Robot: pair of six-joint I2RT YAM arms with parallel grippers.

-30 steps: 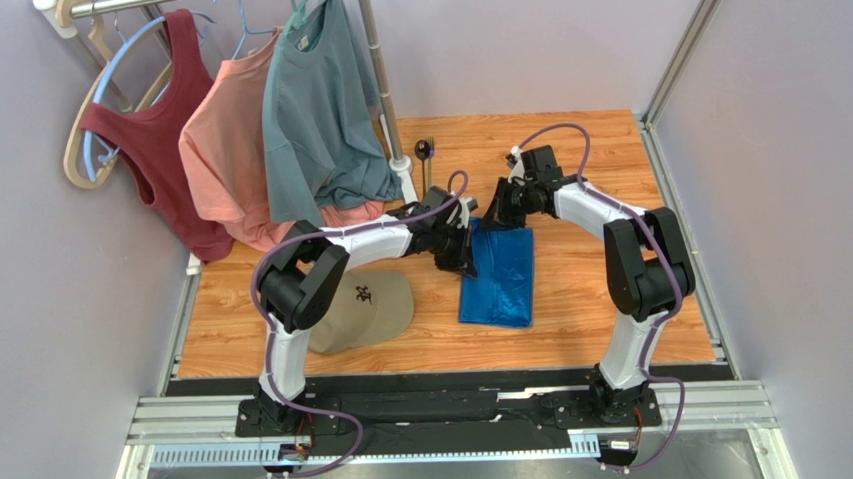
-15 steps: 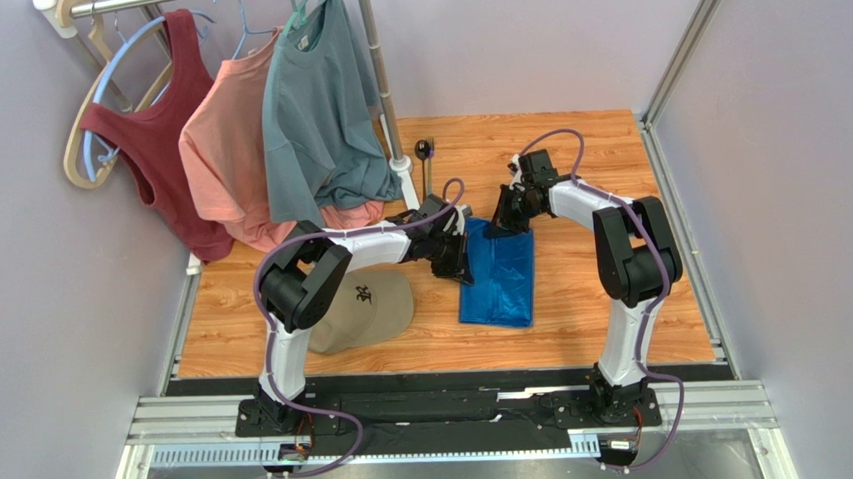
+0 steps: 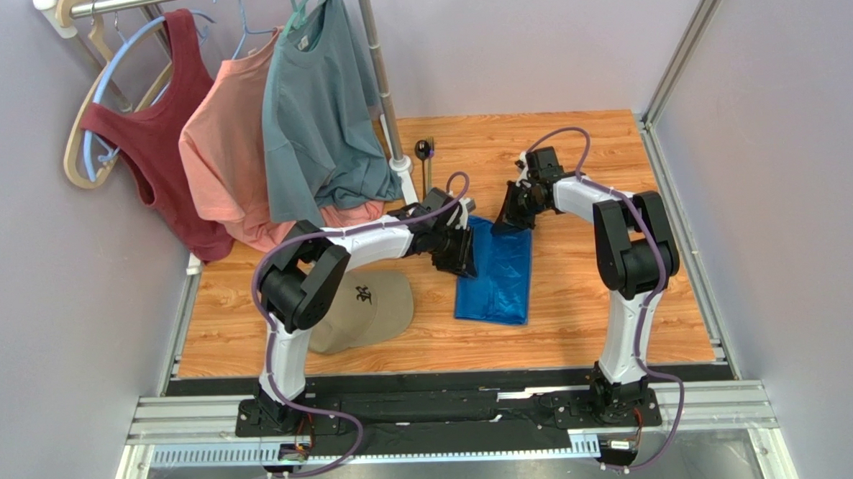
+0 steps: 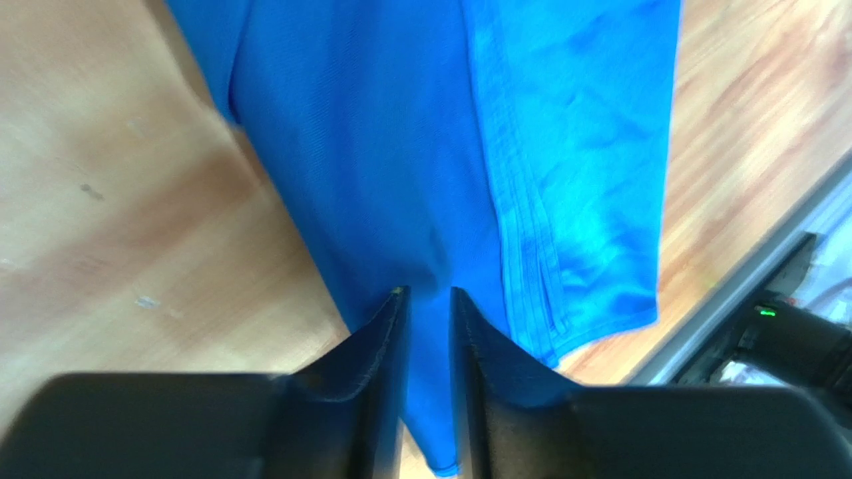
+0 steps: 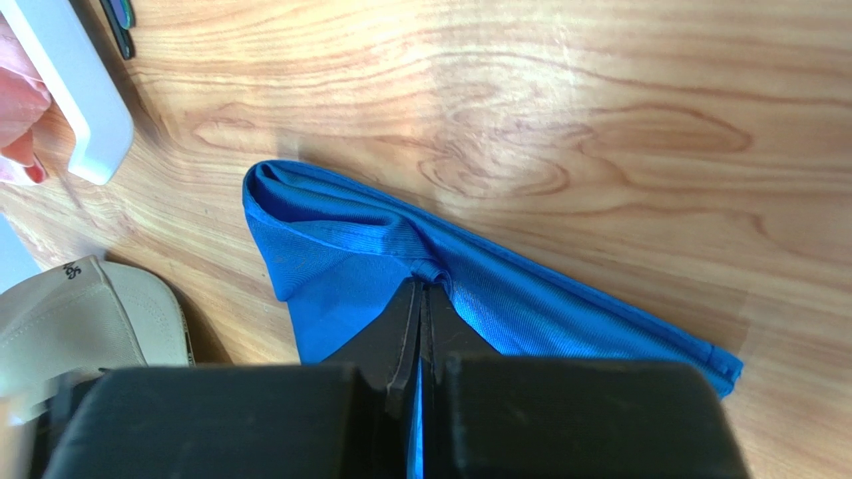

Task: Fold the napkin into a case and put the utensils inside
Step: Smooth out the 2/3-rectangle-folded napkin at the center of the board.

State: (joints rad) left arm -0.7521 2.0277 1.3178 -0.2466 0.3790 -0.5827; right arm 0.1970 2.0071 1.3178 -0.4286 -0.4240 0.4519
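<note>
At the far left a rail (image 3: 128,2) carries a maroon tank top (image 3: 167,132), a salmon shirt (image 3: 227,151) and a grey-teal T-shirt (image 3: 317,115) on hangers. Under them a tan cap (image 3: 364,307) lies on the wooden surface (image 3: 596,297). Near the white foot of the stand lies a dark spoon (image 3: 427,166). Its round end points to the far side and its handle points to the arms.

The left gripper (image 4: 427,296) hangs over the left long edge of the napkin (image 3: 498,280). Its fingers stand a little apart, and the blue cloth shows through the narrow gap. I cannot tell if they touch the cloth.

The napkin lies about in the middle of the surface, folded to a long flat strip. Its long axis runs from the far side toward the arm bases. It is a little tilted, with the far end more to the right.

The right gripper (image 5: 421,289) is at this far end. Its fingers are pressed together on a small raised fold of the napkin, and the cloth is bunched at their tips.
</note>
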